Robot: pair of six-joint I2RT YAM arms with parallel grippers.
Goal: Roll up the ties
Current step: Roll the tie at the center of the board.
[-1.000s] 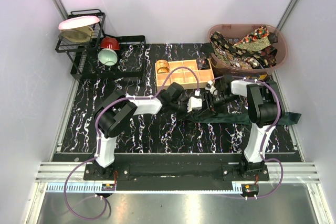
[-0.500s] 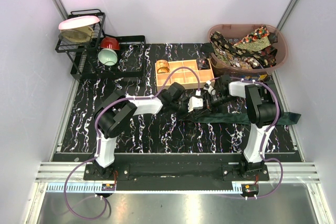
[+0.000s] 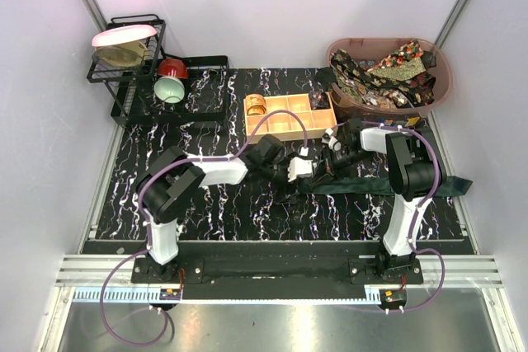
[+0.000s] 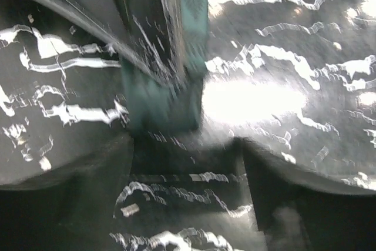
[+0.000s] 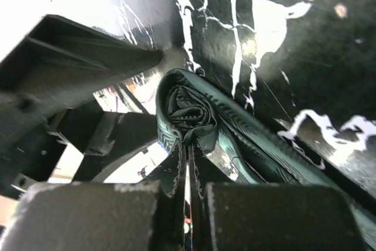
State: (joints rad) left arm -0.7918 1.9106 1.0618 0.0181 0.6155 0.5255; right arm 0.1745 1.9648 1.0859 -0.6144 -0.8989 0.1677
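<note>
Pinching the rolled end of the green tie (image 5: 189, 110), the right gripper (image 5: 187, 157) is clenched tight. A fold of fabric is caught between its jaws and the small coil sits just ahead of them. From that coil the unrolled length trails off to one side of the jaws, flat on the table (image 3: 206, 212), with its long axis running across toward the right edge. The left gripper (image 4: 188, 168) faces the same end from the opposite side, jaws released wide and holding nothing. Green fabric lies just ahead of them, apparently untouched, though that view is blurred. The right arm is nearer, so I judge the next turn of the roll depends on it.
</note>
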